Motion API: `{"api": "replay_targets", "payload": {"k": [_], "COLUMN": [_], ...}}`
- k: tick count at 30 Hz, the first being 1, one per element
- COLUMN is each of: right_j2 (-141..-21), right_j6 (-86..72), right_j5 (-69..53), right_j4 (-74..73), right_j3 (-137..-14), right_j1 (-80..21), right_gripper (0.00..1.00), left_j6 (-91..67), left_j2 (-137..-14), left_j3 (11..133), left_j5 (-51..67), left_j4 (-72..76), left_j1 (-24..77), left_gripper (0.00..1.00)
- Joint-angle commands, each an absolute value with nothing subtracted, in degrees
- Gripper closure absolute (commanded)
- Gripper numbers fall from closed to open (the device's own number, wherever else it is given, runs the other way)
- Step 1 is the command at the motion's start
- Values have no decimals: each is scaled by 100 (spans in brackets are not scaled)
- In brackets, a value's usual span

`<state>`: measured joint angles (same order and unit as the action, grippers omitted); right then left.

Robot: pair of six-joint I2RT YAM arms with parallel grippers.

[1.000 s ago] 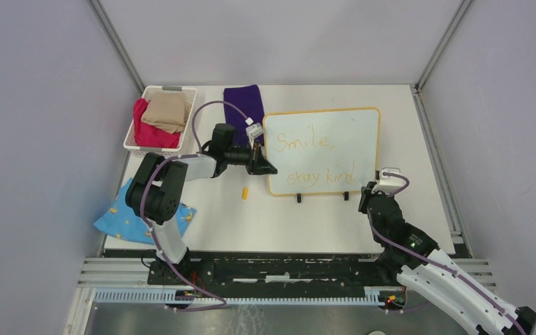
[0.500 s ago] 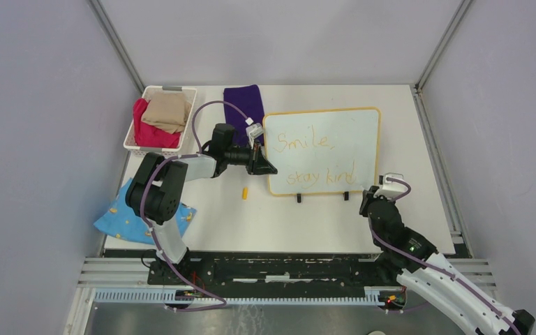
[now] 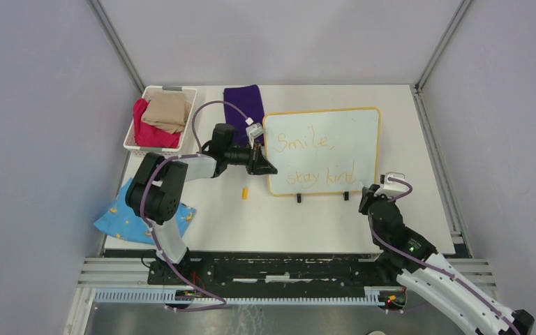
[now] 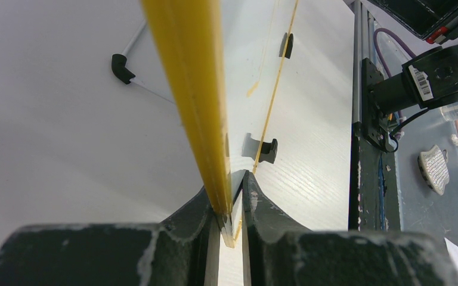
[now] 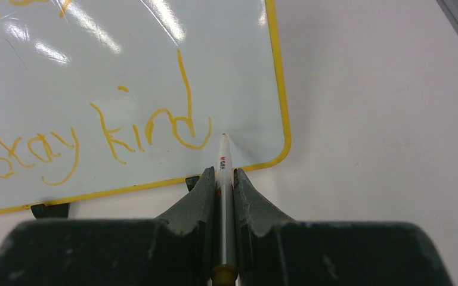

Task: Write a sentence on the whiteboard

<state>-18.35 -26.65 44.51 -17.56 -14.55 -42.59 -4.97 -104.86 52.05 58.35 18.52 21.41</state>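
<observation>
Over on the left, the left tool (image 3: 262,166) is pinched narrow on the whiteboard (image 3: 349,132), gripping its left edge. The board stands tilted on its feet at the middle of the desk (image 3: 307,223), to the right of the basket (image 3: 159,91) and the purple cloth (image 3: 244,101). A small yellow piece (image 3: 245,193), perhaps a cap, lies on the desk just left of the board.

The sentence (image 3: 307,143) reads "Smile," above "stay kind". To my eye it looks complete.

On the right, the right tool (image 3: 371,192) is clamped on a marker (image 5: 223,167), whose tip sits at the board's lower right corner, just past the "d". I cannot tell whether the tip touches.

If a closing dot is wanted, I would press lightly and straight in while the left grip keeps the board from rocking. Then I would lift the tip cleanly away so the fresh "d" does not smear.

The left wrist view shows the yellow frame (image 4: 191,89) caught between the jaws, which the overhead only hints at. The right wrist view shows the marker's tip and the strokes of "kind" up close, but only the lower bits of the top line's end. Only the overhead shows both lines whole.
</observation>
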Motion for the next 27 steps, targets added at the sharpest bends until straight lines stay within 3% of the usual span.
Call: {"api": "replay_targets", "payload": {"k": [1, 27], "right_j2": [-1894, -2252], "right_j6": [-2575, -2568], "right_j5": [4674, 4726], "right_j4": [-1436, -1386], "right_j3": [-1412, -1261], "right_j1": [-4244, -4156], "right_gripper": [100, 100], "left_j6": [325, 347], "left_j2": [-10995, -10984], "left_j3": [4941, 4942], "left_j5": [4338, 4320], "left_j4": [818, 800], "left_j1": [2422, 2443], "left_gripper": [98, 98]}}
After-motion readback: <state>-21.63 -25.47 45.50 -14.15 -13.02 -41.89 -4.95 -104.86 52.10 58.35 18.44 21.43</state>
